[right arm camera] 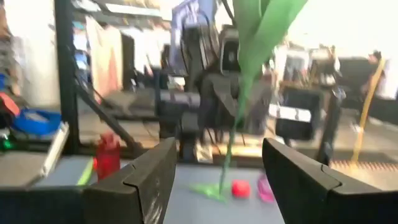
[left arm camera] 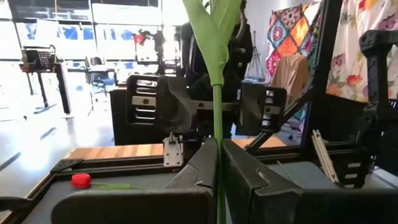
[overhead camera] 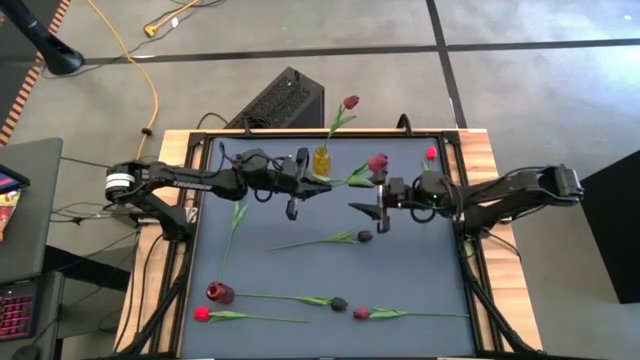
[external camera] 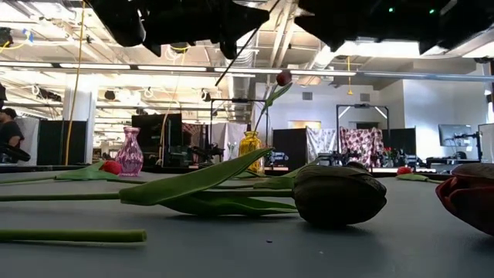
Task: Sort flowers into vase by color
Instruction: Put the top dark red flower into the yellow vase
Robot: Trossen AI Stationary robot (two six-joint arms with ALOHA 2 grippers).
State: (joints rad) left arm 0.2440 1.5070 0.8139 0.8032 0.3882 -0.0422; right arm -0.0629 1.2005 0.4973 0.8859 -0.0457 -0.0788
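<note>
My left gripper (overhead camera: 316,184) is shut on a tulip with a maroon-red head (overhead camera: 378,162), held above the table's far middle. My right gripper (overhead camera: 366,207) is open, facing it; the tulip's stem (right arm camera: 227,149) stands ahead of its spread fingers, and I see no touch. A yellow vase (overhead camera: 321,160) at the far edge holds one maroon tulip (overhead camera: 350,102). A red vase (overhead camera: 219,292) stands near left. Loose tulips lie flat on the mat: two near-black heads (overhead camera: 365,237) (overhead camera: 339,303), red ones (overhead camera: 202,314) (overhead camera: 431,154), a maroon one (overhead camera: 362,314). My left gripper pinches the tulip's green stem (left arm camera: 217,163) between its two fingers, on the bare part below the leaf. The fingers come level from the table's left and lie across the stem. The tulip is lifted clear of the mat, its head toward the right arm.
A loose red tulip (overhead camera: 237,215) lies on the mat at the left. The mat's raised black frame (overhead camera: 462,200) runs round it. A black box (overhead camera: 285,98) stands beyond the far edge. The near-black tulip (external camera: 340,193) lies close before the low camera.
</note>
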